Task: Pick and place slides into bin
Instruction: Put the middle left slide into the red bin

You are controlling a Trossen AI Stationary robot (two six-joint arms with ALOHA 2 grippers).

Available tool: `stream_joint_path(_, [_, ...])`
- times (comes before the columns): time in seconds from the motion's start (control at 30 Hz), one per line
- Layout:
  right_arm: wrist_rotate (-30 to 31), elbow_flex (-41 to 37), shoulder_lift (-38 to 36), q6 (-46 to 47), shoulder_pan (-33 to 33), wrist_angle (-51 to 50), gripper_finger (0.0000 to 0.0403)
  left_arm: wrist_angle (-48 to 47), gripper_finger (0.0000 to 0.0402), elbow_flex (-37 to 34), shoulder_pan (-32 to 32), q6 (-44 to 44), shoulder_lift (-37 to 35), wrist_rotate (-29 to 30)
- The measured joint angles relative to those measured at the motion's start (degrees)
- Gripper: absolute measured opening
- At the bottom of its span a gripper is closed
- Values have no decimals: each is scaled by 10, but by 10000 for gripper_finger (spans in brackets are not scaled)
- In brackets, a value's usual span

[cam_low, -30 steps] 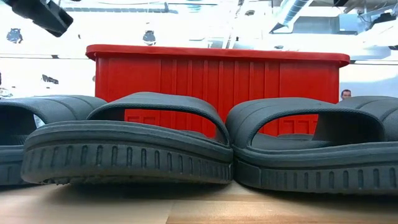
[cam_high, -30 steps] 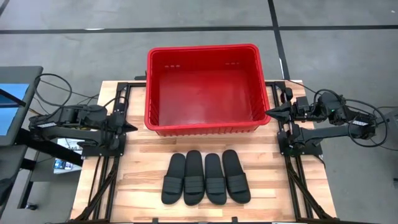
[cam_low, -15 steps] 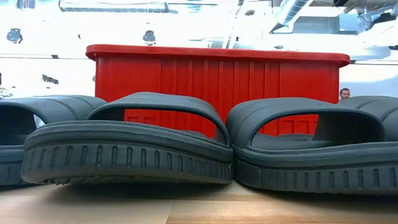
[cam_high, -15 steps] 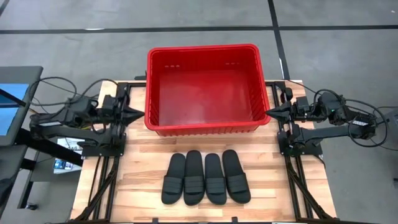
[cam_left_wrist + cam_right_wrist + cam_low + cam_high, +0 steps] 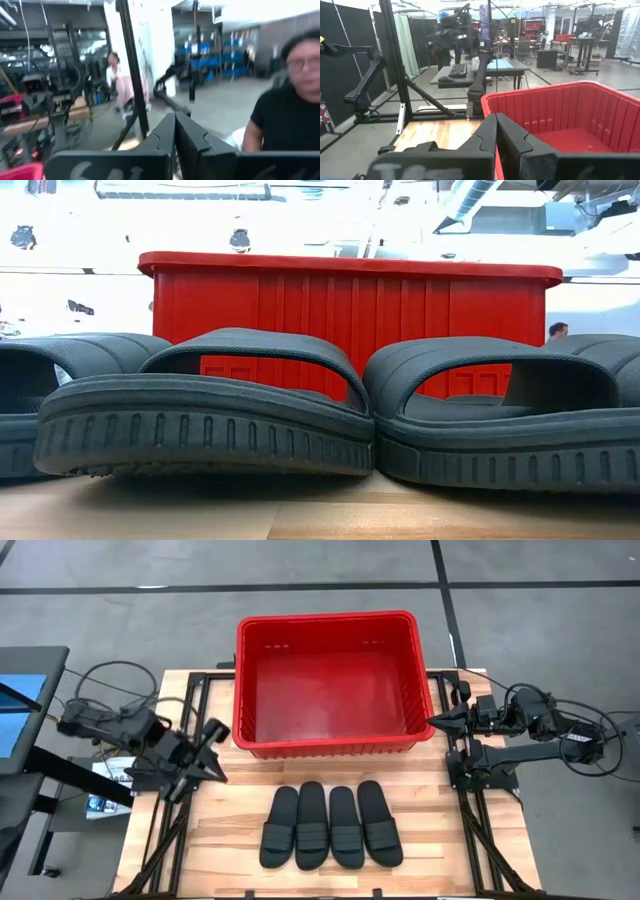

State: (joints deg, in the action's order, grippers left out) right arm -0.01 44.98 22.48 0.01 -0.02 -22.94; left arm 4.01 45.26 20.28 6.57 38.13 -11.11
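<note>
The four slides are lying side by side on the table, just in front of the bin, which is holding nothing. The left gripper is hanging near the bin's left front corner – fingers pressed together, holding nothing. The right gripper is waiting at the bin's right side, also closed and holding nothing. To begin well, the left gripper should be opening wide and coming down over the strap of the leftmost slide – not the sole.

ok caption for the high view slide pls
Four black slides lined up before the empty red bin, both arms at the sides.
</note>
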Motion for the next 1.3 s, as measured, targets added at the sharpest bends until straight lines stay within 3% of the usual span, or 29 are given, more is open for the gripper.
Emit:
stream_joint_path(0.3, [0,0,0,0,0,0,0,-119,0,0,141,33,34,265])
stream_joint_path(0.4, [0,0,0,0,0,0,0,-111,0,0,169,50,44,313])
stream_joint_path(0.77, [0,0,0,0,0,0,0,-110,0,1,195,62,110,356])
stream_joint_path(0.93, [0,0,0,0,0,0,0,-104,2,22,195,92,150,418])
stream_joint_path(1.07, [0,0,0,0,0,0,0,-113,22,63,195,87,186,460])
stream_joint_path(1.3, [0,0,0,0,0,0,0,-164,77,109,217,80,246,463])
